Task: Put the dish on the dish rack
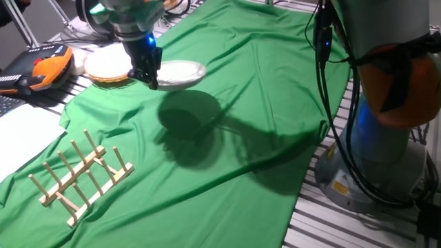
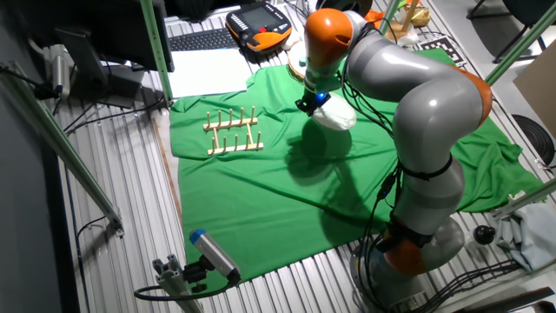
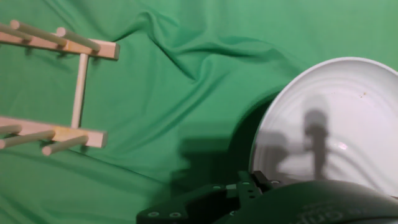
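Observation:
The dish (image 1: 182, 72) is a plain white round plate, held in the air above the green cloth with its shadow on the cloth below. My gripper (image 1: 150, 77) is shut on the dish's left rim. In the other fixed view the gripper (image 2: 311, 104) holds the dish (image 2: 335, 117) to the right of the dish rack (image 2: 233, 132). The dish rack (image 1: 81, 176), light wood with upright pegs, stands on the cloth at the front left, well apart from the dish. The hand view has the dish (image 3: 336, 124) at the right and part of the dish rack (image 3: 78, 93) at the left.
A white disc with a wicker rim (image 1: 107, 63) lies just left of the gripper. An orange teach pendant (image 1: 48, 69) and white sheets (image 1: 24, 134) sit off the cloth's left edge. The arm's base (image 1: 386, 138) stands at the right. The green cloth (image 1: 227, 172) is wrinkled.

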`<state>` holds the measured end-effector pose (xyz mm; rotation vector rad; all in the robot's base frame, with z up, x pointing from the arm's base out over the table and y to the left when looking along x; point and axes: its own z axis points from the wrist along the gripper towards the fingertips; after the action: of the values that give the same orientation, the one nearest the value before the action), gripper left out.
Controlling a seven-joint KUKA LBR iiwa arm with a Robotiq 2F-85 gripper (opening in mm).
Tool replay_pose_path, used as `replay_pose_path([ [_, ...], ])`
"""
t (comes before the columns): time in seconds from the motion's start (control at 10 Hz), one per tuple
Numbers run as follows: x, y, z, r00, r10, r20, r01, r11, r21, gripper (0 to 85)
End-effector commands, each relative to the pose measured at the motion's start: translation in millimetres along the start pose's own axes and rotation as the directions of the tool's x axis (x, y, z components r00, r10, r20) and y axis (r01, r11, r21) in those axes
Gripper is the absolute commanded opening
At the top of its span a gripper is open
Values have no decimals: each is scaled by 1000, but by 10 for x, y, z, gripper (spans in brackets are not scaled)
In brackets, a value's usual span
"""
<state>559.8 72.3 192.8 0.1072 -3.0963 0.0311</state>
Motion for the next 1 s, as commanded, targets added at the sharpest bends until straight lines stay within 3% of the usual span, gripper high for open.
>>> replay_pose_path([
  [0.0,-3,-1,1,1000,-3,0,3,1000,0,0],
  [0.4,-3,-1,1,1000,7,-7,-7,1000,-8,0],
  [0.7,-3,-1,1,999,50,-14,-51,997,-61,0],
  [0.8,-3,-1,1,998,65,2,-65,996,-60,0],
  [0.9,-3,-1,1,996,86,18,-84,991,-104,0],
])
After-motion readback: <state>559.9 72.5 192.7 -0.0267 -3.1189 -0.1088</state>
